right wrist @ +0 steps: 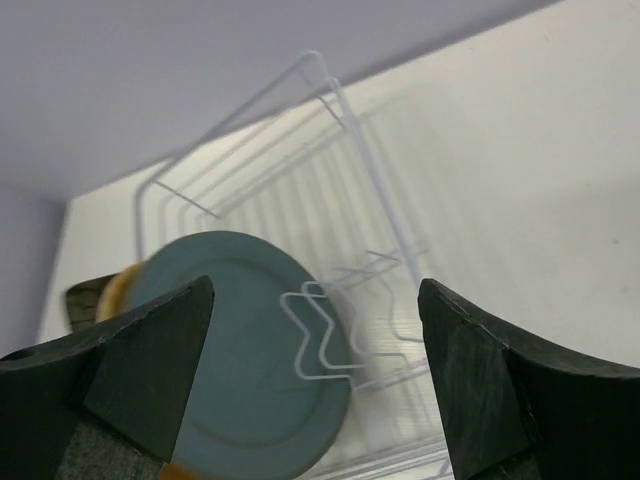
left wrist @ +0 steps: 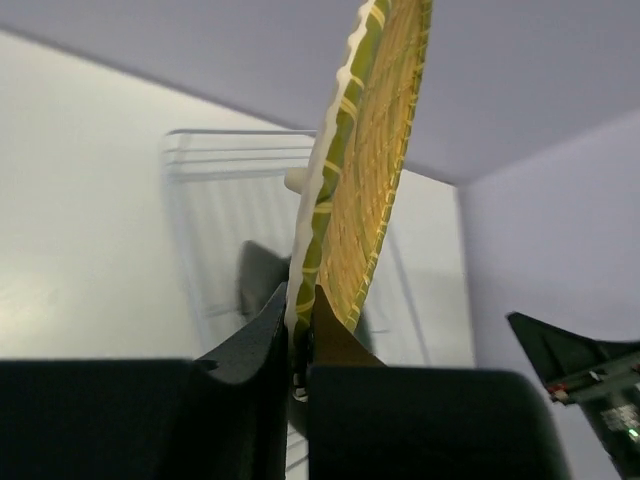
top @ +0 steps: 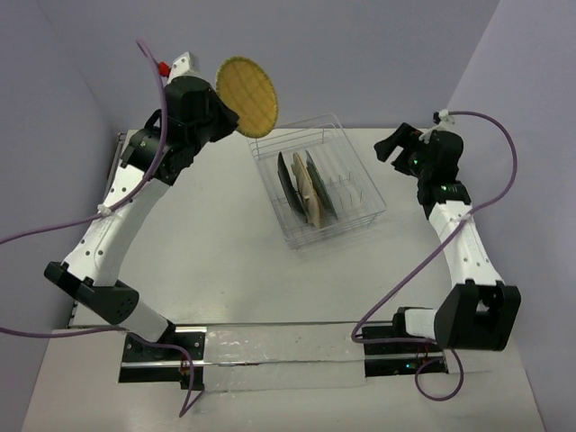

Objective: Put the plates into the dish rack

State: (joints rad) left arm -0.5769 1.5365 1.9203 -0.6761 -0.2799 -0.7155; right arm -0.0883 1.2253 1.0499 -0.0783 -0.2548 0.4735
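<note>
1. Holding the round woven plate [top: 247,93] by its edge, the left gripper [top: 223,112] is squeezed tight on it.
2. That plate is up in the air, near the far left corner of the dish rack [top: 353,180].
3. Three plates stand on edge inside the rack: the black plate [top: 286,175], the tan plate [top: 306,196] and the grey-blue plate [right wrist: 240,350].
4. The right gripper [top: 393,146] is wide open and holds nothing, near the rack's right side.
</note>
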